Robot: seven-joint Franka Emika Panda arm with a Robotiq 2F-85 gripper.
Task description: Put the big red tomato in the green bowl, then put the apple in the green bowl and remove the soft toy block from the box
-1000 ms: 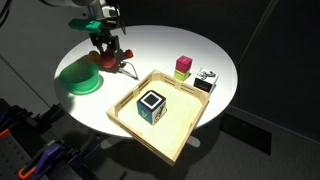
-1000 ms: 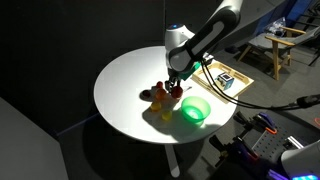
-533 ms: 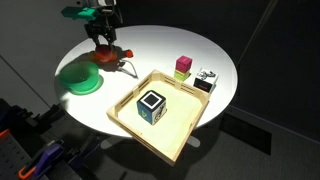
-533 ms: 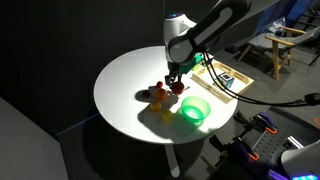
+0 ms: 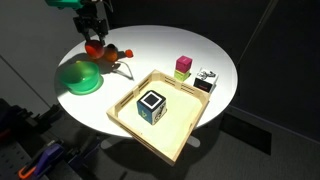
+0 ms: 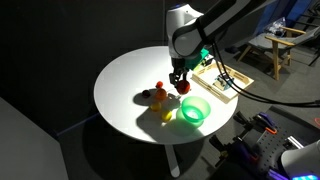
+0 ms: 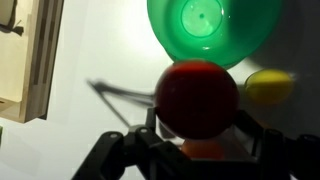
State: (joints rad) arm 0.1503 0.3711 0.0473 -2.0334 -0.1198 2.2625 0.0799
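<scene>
Your hand is clamped on the big red tomato. In the wrist view a finger presses each flank and the fruit fills the gap between them, and in both exterior views it hangs under the hand, apparently lifted clear of the desk. It looks like a smooth, round toy fruit, so treat it as light and fairly stiff but slippery. A ball like this can squirt out of flat pads if the grip sits off its widest line, and from here the fingers seem to sit about across the middle, which is where you want them. Firm, even pressure should do — there is nothing to suggest it bruises or breaks. The green bowl lies just ahead of the hand, beyond the fingertips and lower down on the desk, with its mouth open and nothing in it. The lemon rests on the desk close to one side of the hand, just short of the bowl's rim. It is the same round, rolling sort of thing, so take it across its widest part too. The box is off to the hand's other side, and in an exterior view the soft toy block sits inside it, well apart from the hand — that one will likely squash a little, so pinch two opposite faces.
</scene>
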